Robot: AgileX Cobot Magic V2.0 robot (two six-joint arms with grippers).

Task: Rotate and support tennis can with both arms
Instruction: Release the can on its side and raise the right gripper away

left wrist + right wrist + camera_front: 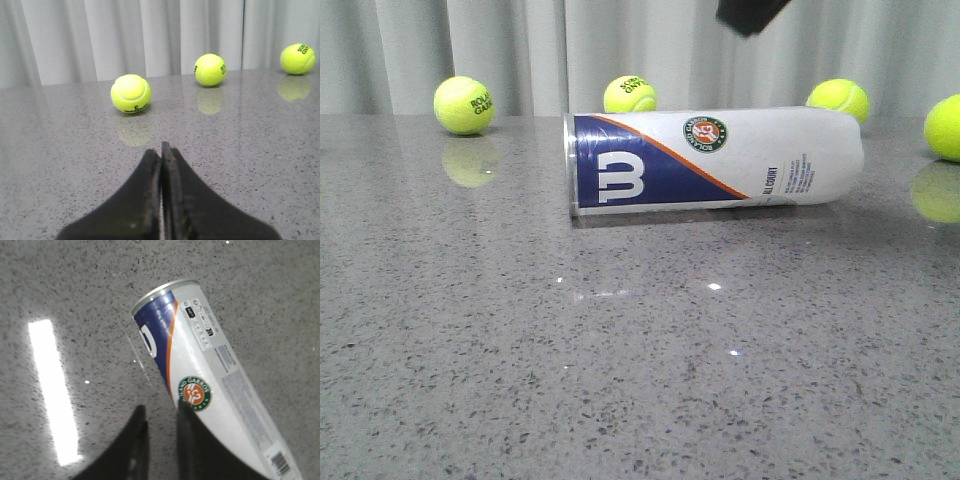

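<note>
The tennis can (715, 160) lies on its side on the grey table (620, 380). Its metal rim and navy W section point left, and its white end points right. A black part of my right arm (750, 15) hangs above it at the top edge of the front view. In the right wrist view my right gripper (161, 406) is open by a narrow gap over bare table. One finger shows against the can's edge, near its round emblem, but is still well above the can and holds nothing. My left gripper (159, 147) is shut and empty, low over the table, and the can is out of its view.
Yellow tennis balls stand along the back by the curtain: one at the left (464, 105), one behind the can (630, 94), one at its right end (838, 99), and one at the right edge (945, 127). The left wrist view shows three balls (130, 93) ahead of the fingers.
</note>
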